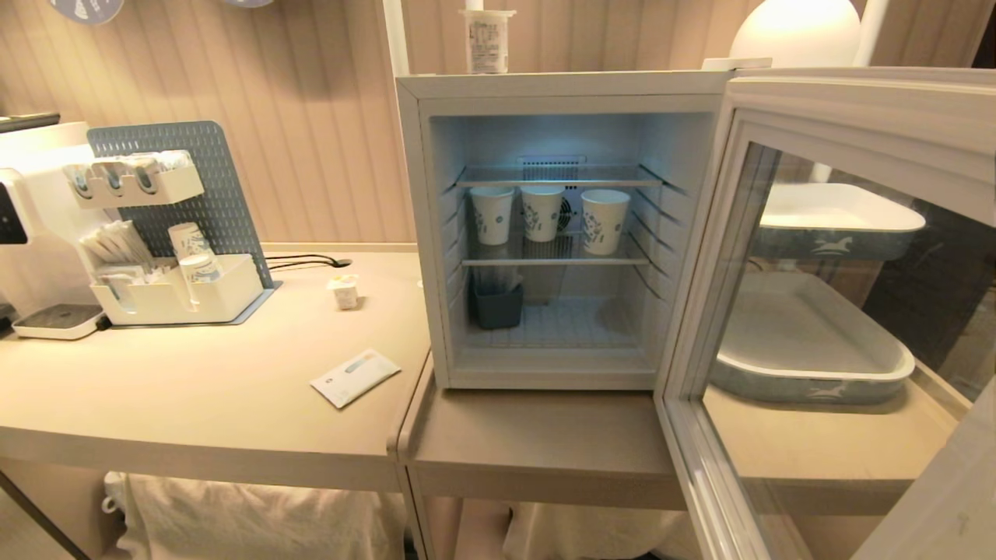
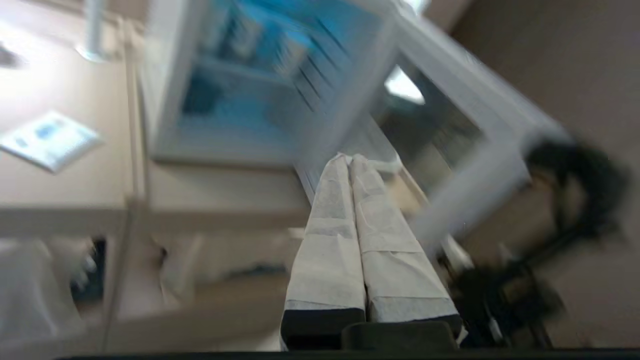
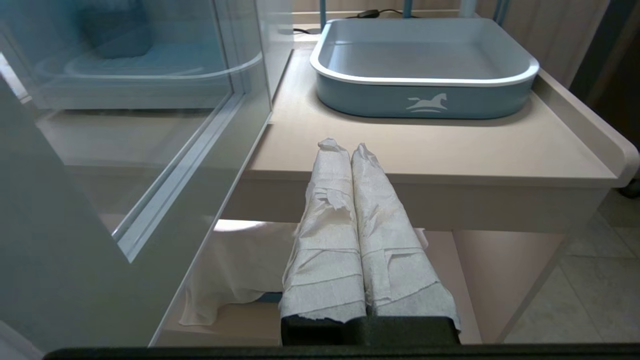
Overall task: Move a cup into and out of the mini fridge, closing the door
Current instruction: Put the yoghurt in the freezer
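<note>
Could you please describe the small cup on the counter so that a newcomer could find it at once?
Start at the open mini fridge; on the counter just left of it stands the cup. It is tiny and squat with a foil lid, unlike the taller patterned paper cups on the fridge shelf.

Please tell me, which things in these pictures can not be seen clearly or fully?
- Both arms: outside the head view.
- The door: head view, cut off by the right and bottom edges.
- The cup: head view, lid print too small to read.
- The mini fridge: left wrist view, blurred, contents unclear.
- Container on the mini fridge: head view, print too small to read.
</note>
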`<state>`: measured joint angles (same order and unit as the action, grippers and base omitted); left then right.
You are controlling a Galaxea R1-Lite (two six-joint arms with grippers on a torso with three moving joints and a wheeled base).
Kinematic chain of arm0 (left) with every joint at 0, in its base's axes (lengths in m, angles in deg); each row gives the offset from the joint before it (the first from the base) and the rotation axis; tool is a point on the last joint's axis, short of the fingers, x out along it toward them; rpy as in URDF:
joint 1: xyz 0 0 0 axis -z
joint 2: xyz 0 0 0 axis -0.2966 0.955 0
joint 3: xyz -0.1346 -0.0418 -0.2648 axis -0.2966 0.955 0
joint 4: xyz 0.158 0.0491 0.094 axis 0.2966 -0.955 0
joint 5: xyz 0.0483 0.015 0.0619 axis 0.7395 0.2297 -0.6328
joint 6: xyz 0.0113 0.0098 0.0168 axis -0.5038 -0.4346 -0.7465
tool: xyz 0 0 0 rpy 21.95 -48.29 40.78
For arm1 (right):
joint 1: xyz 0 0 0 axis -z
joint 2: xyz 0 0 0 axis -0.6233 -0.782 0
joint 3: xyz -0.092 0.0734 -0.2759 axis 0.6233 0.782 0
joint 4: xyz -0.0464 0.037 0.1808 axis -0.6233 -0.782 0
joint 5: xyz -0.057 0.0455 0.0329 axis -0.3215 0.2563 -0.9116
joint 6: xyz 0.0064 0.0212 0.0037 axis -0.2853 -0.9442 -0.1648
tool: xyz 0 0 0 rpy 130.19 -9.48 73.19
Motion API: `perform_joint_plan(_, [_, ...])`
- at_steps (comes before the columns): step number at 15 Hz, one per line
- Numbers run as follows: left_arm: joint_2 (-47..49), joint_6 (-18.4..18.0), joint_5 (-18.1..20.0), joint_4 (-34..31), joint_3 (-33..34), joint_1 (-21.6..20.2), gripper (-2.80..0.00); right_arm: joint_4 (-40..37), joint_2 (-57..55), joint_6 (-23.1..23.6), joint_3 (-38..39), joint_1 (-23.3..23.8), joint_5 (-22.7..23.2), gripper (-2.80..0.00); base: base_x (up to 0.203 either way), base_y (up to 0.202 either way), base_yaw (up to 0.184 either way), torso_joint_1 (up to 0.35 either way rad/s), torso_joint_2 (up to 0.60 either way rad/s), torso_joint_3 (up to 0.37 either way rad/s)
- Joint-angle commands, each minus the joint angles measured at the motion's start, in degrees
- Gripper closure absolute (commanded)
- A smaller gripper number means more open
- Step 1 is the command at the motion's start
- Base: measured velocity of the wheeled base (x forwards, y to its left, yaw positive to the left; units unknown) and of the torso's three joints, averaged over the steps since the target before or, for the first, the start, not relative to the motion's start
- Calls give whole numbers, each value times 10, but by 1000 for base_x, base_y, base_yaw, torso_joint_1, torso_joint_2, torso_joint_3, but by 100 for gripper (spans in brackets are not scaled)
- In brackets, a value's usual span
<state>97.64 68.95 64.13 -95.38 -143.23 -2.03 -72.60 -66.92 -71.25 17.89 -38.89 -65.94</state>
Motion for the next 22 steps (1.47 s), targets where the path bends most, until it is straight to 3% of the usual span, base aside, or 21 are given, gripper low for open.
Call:
perform_joint_plan(1, [-78, -30, -67, -131, -31, 101, 0, 0, 0, 0, 1, 0, 0, 0, 0, 0, 0, 0, 0, 0])
perform_joint_plan(4, [-191, -103, -184, -207, 37, 138, 0, 0, 0, 0, 1, 0, 0, 0, 0, 0, 0, 0, 0, 0])
perform_joint_plan(5, [-201, -117, -232, -271, 50, 145, 0, 0, 0, 0, 1, 0, 0, 0, 0, 0, 0, 0, 0, 0])
perform_joint_plan(6, [-214, -123, -260, -291, 72, 157, 0, 0, 0, 0, 1, 0, 0, 0, 0, 0, 0, 0, 0, 0])
perform_joint_plan(7, [-237, -129, -281, -267, 101, 166, 0, 0, 0, 0, 1, 0, 0, 0, 0, 0, 0, 0, 0, 0])
perform_joint_plan(11, [-331, -194, -438, -74, 317, 184, 0, 0, 0, 0, 1, 0, 0, 0, 0, 0, 0, 0, 0, 0])
perform_joint_plan(14, [-346, -192, -554, 174, 542, 187, 0, 0, 0, 0, 1, 0, 0, 0, 0, 0, 0, 0, 0, 0])
perform_joint_plan(17, [-352, -269, -587, 450, 796, 188, 0, 0, -1, 0, 1, 0, -1, 0, 0, 0, 0, 0, 0, 0])
perform_joint_plan(19, [-355, -303, -579, 539, 875, 189, 0, 0, -1, 0, 1, 0, -1, 0, 0, 0, 0, 0, 0, 0])
perform_joint_plan(20, [-356, -312, -546, 564, 880, 189, 0, 0, -1, 0, 0, 0, -1, 0, 0, 0, 0, 0, 0, 0])
perform_joint_plan(21, [-356, -317, -500, 546, 877, 189, 0, 0, -1, 0, 0, 0, -1, 0, 0, 0, 0, 0, 0, 0])
perform_joint_plan(22, [-356, -323, -489, 487, 871, 190, 0, 0, -1, 0, 0, 0, 0, 0, 0, 0, 0, 0, 0, 0])
